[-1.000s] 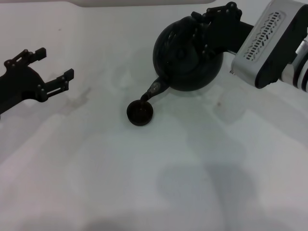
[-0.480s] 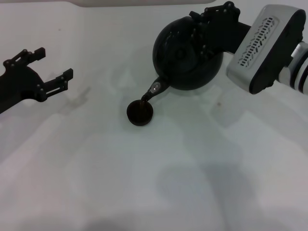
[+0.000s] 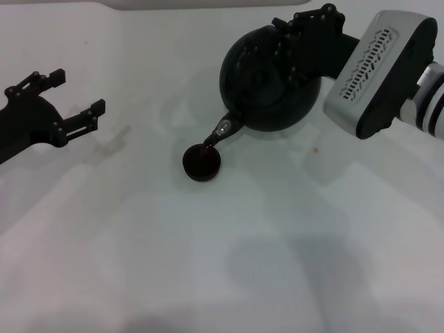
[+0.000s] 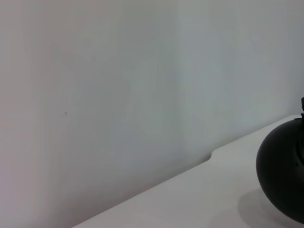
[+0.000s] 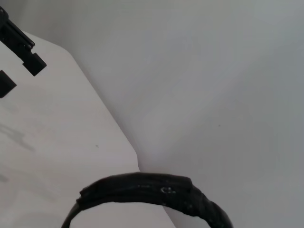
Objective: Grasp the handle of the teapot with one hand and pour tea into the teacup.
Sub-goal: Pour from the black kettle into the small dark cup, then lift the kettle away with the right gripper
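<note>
black linkage hands [image 3: 73,94], silver vented wrist housing [image 3: 378,69]

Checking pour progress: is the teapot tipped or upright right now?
Tipped. The teapot, held by the right gripper, leans its spout down over the teacup, with dark liquid showing at the cup.

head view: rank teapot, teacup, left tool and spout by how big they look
1. teapot, clearly largest
2. left tool, open, parked at the left
3. teacup
4. spout, about the same as the teacup, so that order is unsure

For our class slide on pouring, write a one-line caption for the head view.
Right pincer tilts the black teapot, its spout over the teacup; left pincer waits open, far left.
</note>
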You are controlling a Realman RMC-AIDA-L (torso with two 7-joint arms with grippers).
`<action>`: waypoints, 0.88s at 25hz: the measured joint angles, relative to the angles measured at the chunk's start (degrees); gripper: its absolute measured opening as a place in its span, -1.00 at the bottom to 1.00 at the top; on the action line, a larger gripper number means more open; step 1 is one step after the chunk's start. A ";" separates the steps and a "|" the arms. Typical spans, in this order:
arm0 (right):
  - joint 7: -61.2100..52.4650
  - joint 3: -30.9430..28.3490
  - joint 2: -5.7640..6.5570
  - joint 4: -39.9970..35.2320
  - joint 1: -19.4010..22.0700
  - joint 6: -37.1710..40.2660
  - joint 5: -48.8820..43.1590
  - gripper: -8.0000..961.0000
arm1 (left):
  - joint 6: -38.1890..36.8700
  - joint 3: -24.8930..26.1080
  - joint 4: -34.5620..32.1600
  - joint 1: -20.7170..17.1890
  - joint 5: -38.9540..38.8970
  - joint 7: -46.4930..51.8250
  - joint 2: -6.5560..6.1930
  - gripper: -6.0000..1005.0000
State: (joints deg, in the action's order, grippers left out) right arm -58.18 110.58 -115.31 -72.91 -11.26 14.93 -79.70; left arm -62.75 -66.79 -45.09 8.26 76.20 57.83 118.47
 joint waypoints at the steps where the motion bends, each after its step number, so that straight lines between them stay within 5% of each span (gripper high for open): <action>1: 0.00 0.00 0.00 -0.03 0.02 0.00 0.01 -0.71 | 0.00 -0.01 0.00 -0.03 0.00 0.00 0.00 0.75; 22: 0.00 -0.01 0.00 -0.05 0.01 0.01 0.25 -0.71 | -0.01 -0.01 0.00 -0.09 0.00 0.00 0.00 0.75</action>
State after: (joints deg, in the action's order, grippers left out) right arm -58.18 110.56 -115.31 -72.95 -11.25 14.94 -79.45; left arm -62.75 -66.80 -45.08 8.17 76.20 57.83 118.47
